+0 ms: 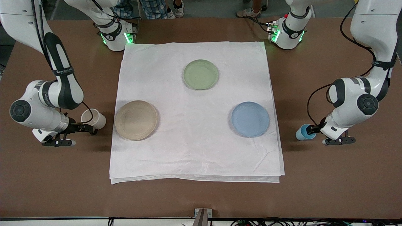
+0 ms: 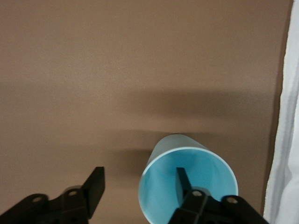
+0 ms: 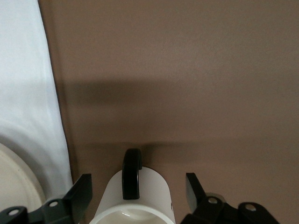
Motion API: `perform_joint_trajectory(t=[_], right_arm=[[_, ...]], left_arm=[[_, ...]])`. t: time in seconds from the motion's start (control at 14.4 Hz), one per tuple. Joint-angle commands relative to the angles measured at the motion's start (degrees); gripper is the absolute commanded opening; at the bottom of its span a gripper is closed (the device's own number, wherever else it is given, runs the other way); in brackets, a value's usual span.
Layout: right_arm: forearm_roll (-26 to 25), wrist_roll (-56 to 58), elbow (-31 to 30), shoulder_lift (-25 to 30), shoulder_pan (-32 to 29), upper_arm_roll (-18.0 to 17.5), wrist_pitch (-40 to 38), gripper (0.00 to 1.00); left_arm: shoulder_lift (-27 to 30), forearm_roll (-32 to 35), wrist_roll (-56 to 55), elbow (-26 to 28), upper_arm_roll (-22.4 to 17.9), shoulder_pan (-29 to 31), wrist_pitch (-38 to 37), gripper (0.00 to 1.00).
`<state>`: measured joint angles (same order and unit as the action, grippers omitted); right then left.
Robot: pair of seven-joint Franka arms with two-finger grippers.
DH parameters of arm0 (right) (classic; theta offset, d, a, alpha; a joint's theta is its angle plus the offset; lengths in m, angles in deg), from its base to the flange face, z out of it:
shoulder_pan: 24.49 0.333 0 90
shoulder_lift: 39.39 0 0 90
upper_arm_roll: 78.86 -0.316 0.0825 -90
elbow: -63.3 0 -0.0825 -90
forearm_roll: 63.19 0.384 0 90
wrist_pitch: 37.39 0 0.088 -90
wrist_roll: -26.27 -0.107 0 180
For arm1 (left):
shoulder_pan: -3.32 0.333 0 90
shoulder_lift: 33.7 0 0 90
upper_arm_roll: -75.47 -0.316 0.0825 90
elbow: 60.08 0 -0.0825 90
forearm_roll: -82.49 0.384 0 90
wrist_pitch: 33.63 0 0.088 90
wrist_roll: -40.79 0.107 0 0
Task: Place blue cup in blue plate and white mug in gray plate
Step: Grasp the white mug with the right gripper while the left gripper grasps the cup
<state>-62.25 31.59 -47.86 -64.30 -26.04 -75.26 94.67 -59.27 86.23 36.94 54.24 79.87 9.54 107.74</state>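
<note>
The blue cup (image 1: 302,132) stands on the bare brown table beside the cloth's edge at the left arm's end, apart from the blue plate (image 1: 250,119). My left gripper (image 1: 310,129) is open at the cup; in the left wrist view (image 2: 138,182) one finger is inside the cup (image 2: 163,186) and the other outside its wall. The white mug (image 1: 94,118) stands on the table beside the gray plate (image 1: 136,120). My right gripper (image 1: 90,126) is open around the mug (image 3: 154,196), a gap on each side, with its dark handle (image 3: 132,172) pointing away from the gripper.
A sage-green plate (image 1: 201,74) lies on the white cloth (image 1: 194,150) nearer the robots' bases. The cloth covers the table's middle, and its edge shows in both wrist views (image 2: 287,140) (image 3: 28,93). The gray plate's rim (image 3: 14,182) shows in the right wrist view.
</note>
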Motion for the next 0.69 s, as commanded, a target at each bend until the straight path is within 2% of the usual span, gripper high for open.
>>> perform_joint_trajectory(t=[0.0,0.07,0.14,0.21,0.35,0.42,0.49,0.62], right_arm=[[2.1,0.2,-1.8,-0.5,-0.2,-0.4,1.5,0.78],[2.2,0.1,-2.3,-0.6,-0.1,-0.4,1.6,0.74],[2.2,0.1,-2.7,-0.6,0.0,-0.5,2.0,0.68],[2.2,0.2,-2.7,-0.5,0.0,-0.5,2.0,0.57],[2.2,0.3,-2.7,-0.5,0.0,-0.5,1.7,0.22],[2.2,0.3,-2.6,-0.5,0.1,-0.5,1.4,0.05],[2.2,0.3,-2.4,-0.4,0.1,-0.5,1.4,0.00],[2.2,-0.4,-1.4,0.3,0.7,-0.6,-1.0,0.00]], left_arm=[[-0.9,1.1,0.0,0.0,0.1,-0.1,0.3,0.37],[-1.0,1.1,0.0,0.0,0.1,-0.1,0.3,0.18],[-0.8,1.1,0.1,0.0,0.2,-0.1,0.3,0.04],[-0.5,1.1,0.0,0.0,0.3,-0.1,0.2,0.00],[2.5,0.9,-0.1,1.2,1.3,-0.1,-2.2,0.00],[4.6,0.5,-1.1,2.0,3.0,-0.1,-4.1,0.00],[6.4,0.5,-3.3,2.2,4.5,0.0,-6.4,0.00],[9.5,0.5,-8.8,2.1,8.3,-0.2,-9.4,0.00]])
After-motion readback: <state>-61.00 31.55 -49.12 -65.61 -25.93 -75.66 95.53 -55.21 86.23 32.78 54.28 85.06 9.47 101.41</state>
